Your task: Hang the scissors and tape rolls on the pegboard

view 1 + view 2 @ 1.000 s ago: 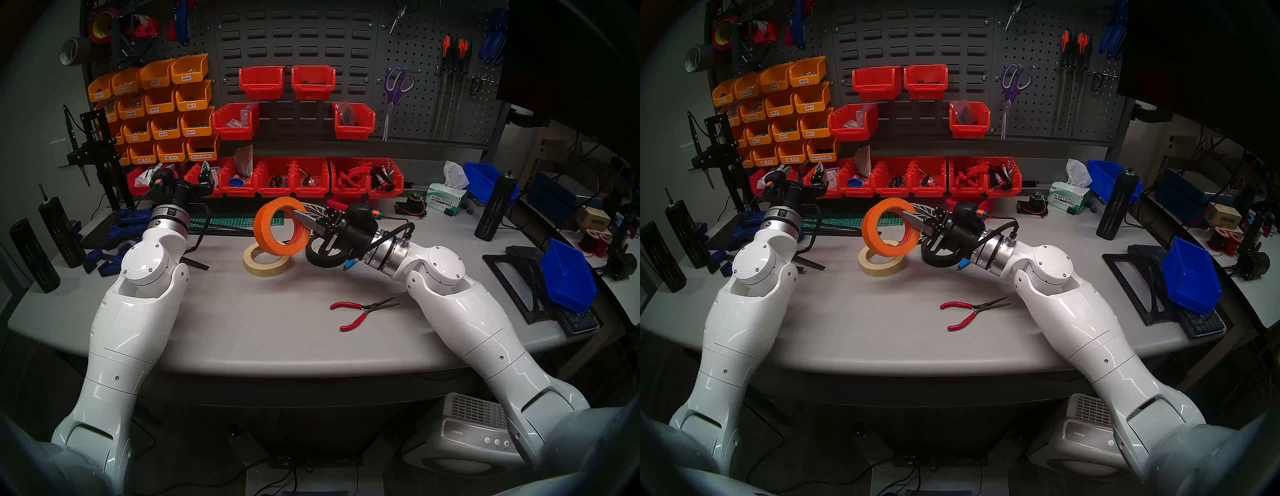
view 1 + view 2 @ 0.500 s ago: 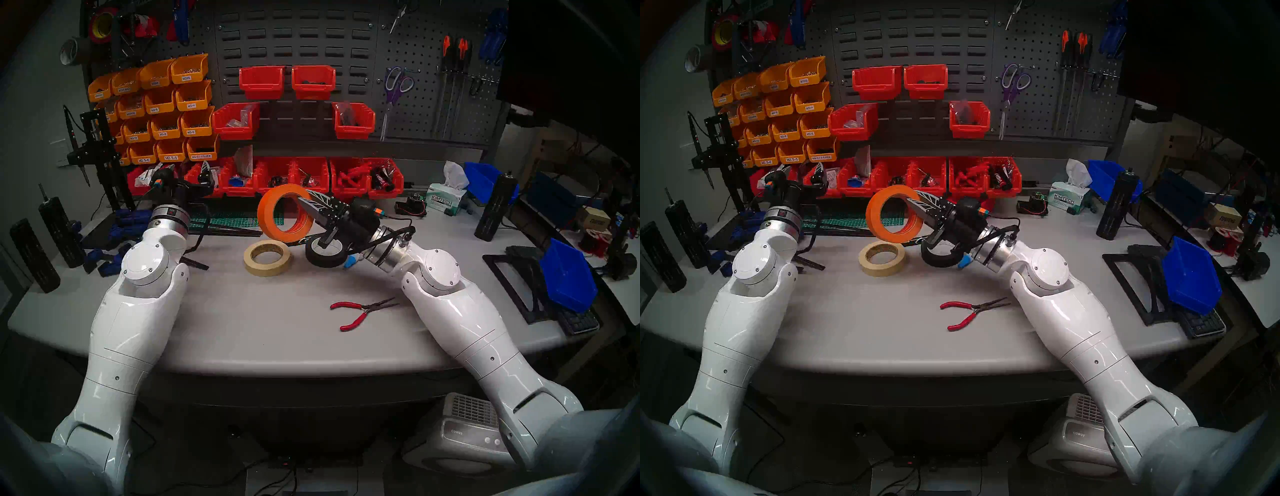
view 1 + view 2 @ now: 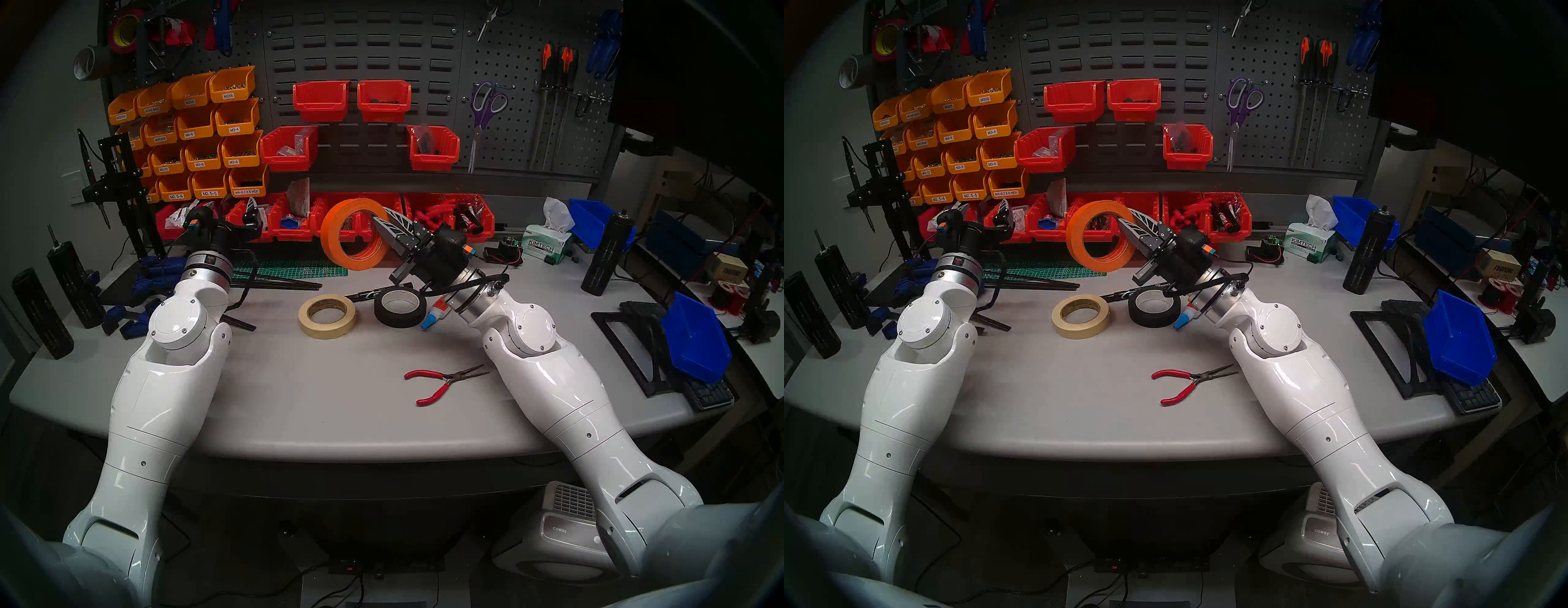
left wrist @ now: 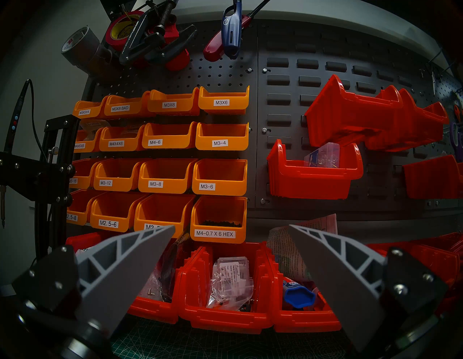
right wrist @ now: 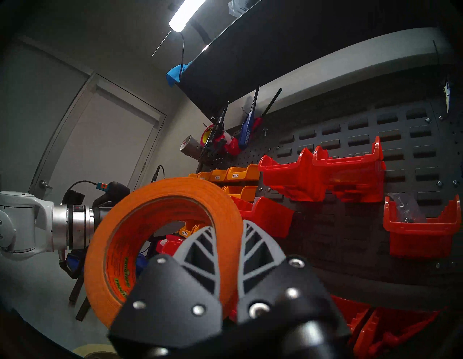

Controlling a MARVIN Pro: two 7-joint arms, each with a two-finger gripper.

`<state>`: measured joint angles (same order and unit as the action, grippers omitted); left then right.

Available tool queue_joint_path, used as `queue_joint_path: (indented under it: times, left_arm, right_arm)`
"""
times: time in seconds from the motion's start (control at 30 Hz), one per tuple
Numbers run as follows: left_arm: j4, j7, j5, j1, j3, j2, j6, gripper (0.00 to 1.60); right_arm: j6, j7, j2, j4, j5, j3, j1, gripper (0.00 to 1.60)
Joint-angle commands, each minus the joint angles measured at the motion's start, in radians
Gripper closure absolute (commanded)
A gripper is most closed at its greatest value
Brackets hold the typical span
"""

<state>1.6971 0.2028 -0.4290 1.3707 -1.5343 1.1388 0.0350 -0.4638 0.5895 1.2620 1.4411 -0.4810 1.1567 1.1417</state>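
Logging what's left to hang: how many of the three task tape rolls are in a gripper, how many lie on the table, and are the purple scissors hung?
Held in right gripper: 1, orange roll
On table: 2, cream roll, black roll
Hung on pegboard: 1, scissors
Total: 4

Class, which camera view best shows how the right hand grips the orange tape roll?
The right wrist view: the orange tape roll fills it, its wall pinched in the right hand, one finger inside the ring, one outside. Both head views show the roll smaller, lifted above the table. The left wrist view misses it.
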Motion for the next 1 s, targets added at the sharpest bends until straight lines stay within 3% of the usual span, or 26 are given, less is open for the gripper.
queue_joint_path:
  times: [0.0, 0.97]
  left_arm:
    - [0.03, -0.002, 0.0, -0.035, -0.009, -0.002, 0.015, 0.0]
    - [0.03, -0.002, 0.0, -0.036, -0.009, -0.001, 0.017, 0.0]
  right_arm:
    - [-0.045, -0.03, 0.045, 0.029, -0.004, 0.032, -0.066, 1.6]
    - [-0.047, -0.113, 0.083, 0.061, 0.043, 0.072, -0.1, 1.6]
